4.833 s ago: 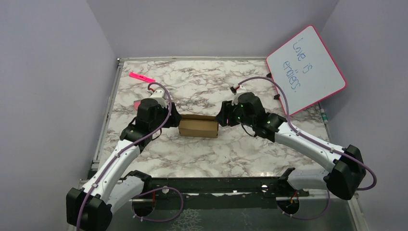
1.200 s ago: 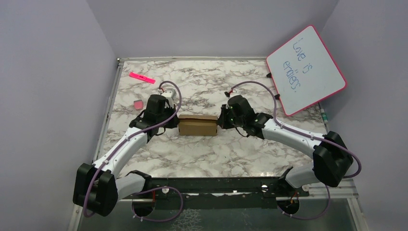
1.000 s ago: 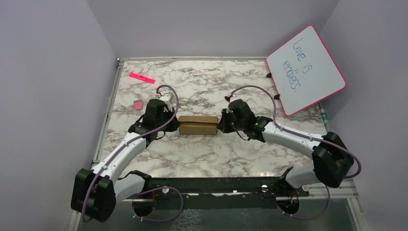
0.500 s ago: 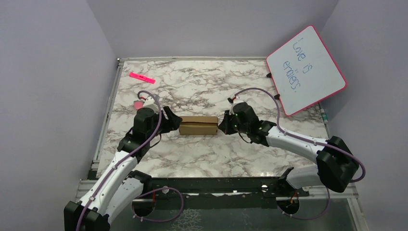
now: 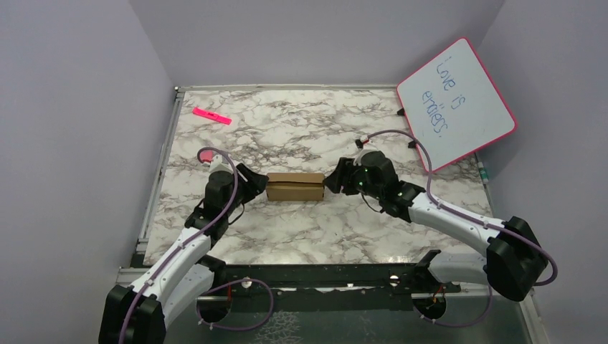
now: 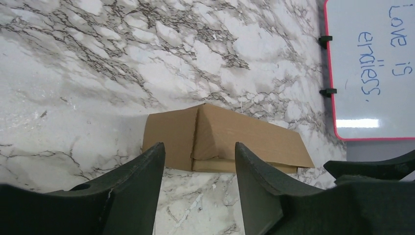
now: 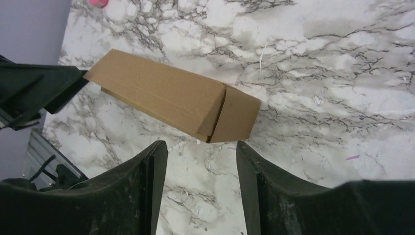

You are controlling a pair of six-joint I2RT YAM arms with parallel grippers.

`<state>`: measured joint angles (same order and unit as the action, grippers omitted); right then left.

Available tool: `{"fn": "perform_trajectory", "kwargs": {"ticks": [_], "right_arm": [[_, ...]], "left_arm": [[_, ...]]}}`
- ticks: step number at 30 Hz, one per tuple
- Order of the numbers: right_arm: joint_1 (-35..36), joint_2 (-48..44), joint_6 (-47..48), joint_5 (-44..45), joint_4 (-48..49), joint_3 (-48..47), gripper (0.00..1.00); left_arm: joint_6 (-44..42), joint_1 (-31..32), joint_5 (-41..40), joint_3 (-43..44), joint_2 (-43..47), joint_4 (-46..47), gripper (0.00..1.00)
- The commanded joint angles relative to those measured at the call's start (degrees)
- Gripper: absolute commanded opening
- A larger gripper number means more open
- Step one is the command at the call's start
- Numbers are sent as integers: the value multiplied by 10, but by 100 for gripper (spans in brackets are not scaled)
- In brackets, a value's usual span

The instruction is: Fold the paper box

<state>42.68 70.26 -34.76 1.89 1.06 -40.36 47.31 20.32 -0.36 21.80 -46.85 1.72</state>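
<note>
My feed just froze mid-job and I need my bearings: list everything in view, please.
plain brown rectangular cardboard box: one, brown, lying mid-table between the two arms
pink-framed whiteboard: one, white with blue handwriting, leaning at the far right corner
flat marker-like stick: one, bright pink, far left of the table
small block: one, pink, left side, partly hidden behind the left arm
marble-patterned table: one, white with grey veins
left end effector: one, black, open, at the box's left end
right end effector: one, black, open, at the box's right end

Marble-patterned table, brown paper box at centre, pink marker, small pink block
</note>
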Motion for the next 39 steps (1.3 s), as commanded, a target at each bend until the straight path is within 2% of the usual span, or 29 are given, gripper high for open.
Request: {"fn": "perform_trajectory", "kwargs": {"ticks": [1,7,14,18,24,34,39], "right_arm": [[-44,-2,-60,-76,70,18,61],[-80,25,-114,-152,161,46,65],[-95,89,-149,-190,217,46,63],[-96,125,-156,-218,232,47,58],[-96,149,-158,-250,288,102,49],[-97,219,-104,-248,435,194,46],[-96,257,-102,-266,484,202,43]], "left_arm": [[40,-13,-20,-31,-11,90,53],[50,-22,-4,-57,-31,126,44],[47,-23,3,-94,-33,146,34],[41,-23,18,-103,-31,148,33],[37,-23,39,-112,-47,160,33],[41,-23,47,-150,-65,182,35],[36,-22,30,-170,-72,185,36]]}}
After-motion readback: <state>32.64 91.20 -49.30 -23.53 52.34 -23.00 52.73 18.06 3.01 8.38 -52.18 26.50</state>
